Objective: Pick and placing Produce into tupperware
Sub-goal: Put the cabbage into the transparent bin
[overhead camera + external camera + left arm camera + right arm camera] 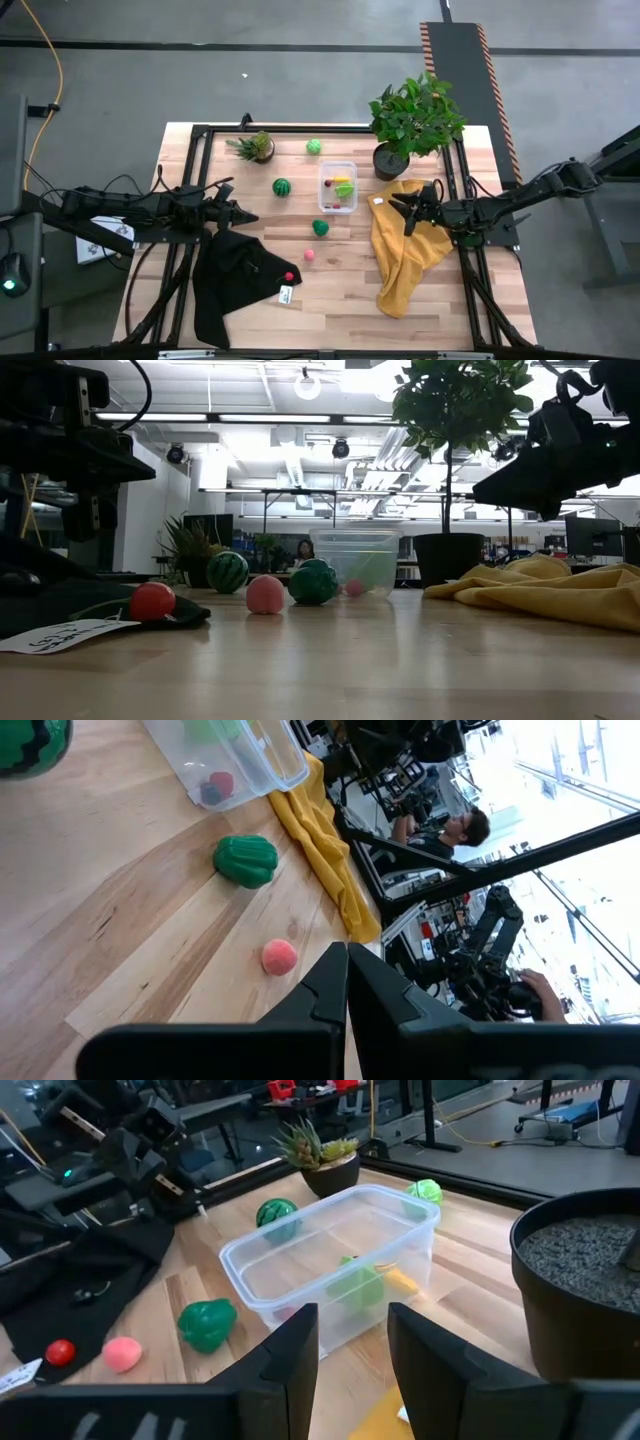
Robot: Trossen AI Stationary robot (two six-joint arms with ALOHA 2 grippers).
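While the left gripper (243,216) hangs over the table's left side with its two fingers (330,982) pressed together and nothing between them, it sits just above the upper edge of a black cloth (232,280). On that cloth's right part lie a small red ball (290,276) and a white tag (285,294). Behind the gripper, near the back edge, stands a small spiky plant (258,147). To its right a striped melon (282,187) rests on the bare wood, and further back a light-green leafy piece (314,147). Nearer the front, a dark-green piece (320,228) lies just below the tupperware (337,186), with a pink ball (309,255) a little closer to the front edge. The tupperware stands at the middle of the table, clear and lidless, and holds a green piece (357,1283), a yellow piece (400,1279) and small red ones (329,204). Right of it, a big potted plant (412,122) stands at the back, its dark pot (389,161) touching a crumpled yellow cloth (406,255). Over the upper part of that cloth hovers the right gripper (410,210), fingers (291,1355) parted with a clear gap and nothing held, pointed toward the tupperware.
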